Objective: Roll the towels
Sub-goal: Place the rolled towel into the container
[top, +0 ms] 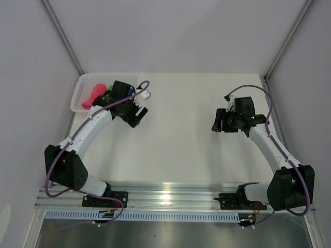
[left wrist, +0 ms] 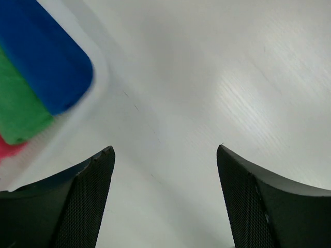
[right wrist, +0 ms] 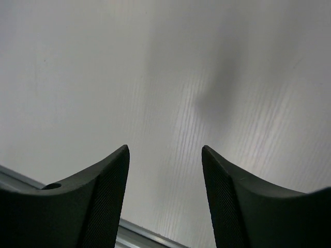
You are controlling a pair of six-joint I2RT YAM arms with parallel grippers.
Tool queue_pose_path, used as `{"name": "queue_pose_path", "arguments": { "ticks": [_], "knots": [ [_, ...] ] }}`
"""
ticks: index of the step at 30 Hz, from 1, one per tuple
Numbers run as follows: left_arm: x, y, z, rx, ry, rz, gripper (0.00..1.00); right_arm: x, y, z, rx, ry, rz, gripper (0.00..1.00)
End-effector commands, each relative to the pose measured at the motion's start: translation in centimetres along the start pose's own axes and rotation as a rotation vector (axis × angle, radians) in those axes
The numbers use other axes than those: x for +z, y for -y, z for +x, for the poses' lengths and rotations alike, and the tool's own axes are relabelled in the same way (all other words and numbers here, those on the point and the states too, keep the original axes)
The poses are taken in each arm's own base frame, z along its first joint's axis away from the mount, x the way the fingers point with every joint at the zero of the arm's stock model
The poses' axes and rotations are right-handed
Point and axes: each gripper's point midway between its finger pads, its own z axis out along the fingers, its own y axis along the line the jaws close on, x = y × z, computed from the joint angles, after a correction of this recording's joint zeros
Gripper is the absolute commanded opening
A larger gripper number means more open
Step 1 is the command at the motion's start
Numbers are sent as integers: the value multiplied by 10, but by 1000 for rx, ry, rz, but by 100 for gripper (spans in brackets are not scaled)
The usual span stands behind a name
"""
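Towels: three in one basket, far left.
Blue towel, green towel, pink towel side by side; left gripper wide, right gripper part open, both empty.

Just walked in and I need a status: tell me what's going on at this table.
Neither arm holds anything. The left hand hangs open above the white table, beside the white plastic basket at the far left, where a royal blue cloth towel, a bright green cloth towel and a pink-red cloth towel lie side by side. The right hand is part open, over the table's right side.
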Motion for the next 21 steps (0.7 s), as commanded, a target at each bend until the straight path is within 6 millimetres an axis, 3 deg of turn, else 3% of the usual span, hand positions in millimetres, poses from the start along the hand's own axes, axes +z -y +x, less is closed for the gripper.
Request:
{"name": "queue_pose_path", "arguments": {
  "ticks": [1, 2, 3, 5, 11, 13, 14, 21],
  "knots": [
    [-2, 14, 50, 24, -67, -4, 82, -21, 12, -33, 13, 154, 87, 61],
    [-1, 13, 55, 48, -62, -17, 82, -23, 14, -33, 18, 168, 89, 62],
    [3, 20, 85, 58, -113, -27, 82, -26, 14, -33, 21, 196, 92, 62],
    [5, 19, 94, 95, -102, -51, 82, -29, 21, -33, 56, 228, 124, 63],
    [23, 55, 171, 130, -156, 8, 80, -45, 36, -40, 129, 336, 211, 64],
    [28, 54, 172, 115, -136, -13, 79, -47, 39, -39, 159, 349, 229, 64],
    [34, 59, 182, 85, -144, -11, 79, -47, 40, -38, 175, 352, 238, 65],
    [35, 71, 183, 33, -94, 16, 79, -43, 42, -33, 213, 345, 238, 64]
  ]
}}
